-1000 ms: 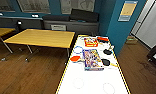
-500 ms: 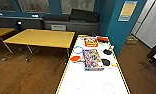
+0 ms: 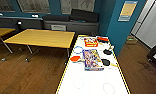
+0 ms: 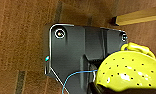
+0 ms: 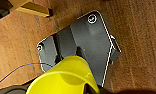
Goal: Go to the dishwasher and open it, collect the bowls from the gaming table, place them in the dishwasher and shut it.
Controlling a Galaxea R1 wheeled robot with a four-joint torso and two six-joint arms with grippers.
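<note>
- At each wrist, over wood floor (image 4: 19, 37), a yellow bowl: a perforated bowl (image 4: 129, 72) left, a plain bowl (image 5: 66, 77) right; whether either gripper pinches its bowl cannot be told.
- Ahead, a white counter (image 3: 94, 82) carries a game box (image 3: 92, 59) and paddles.
- The dishwasher isn't visible.
- Judgement: drive steadily, keeping both bowls level.

On my head view, the white table (image 3: 94, 80) is cut off by the near edge. The boxes' (image 3: 92, 59) printing is too blurred to read. The left wooden table (image 3: 0, 32) runs off the left edge. In my wrist views, a yellow perforated bowl (image 4: 130, 72) and a plain yellow bowl (image 5: 66, 78) are cropped, hiding any fingers.
</note>
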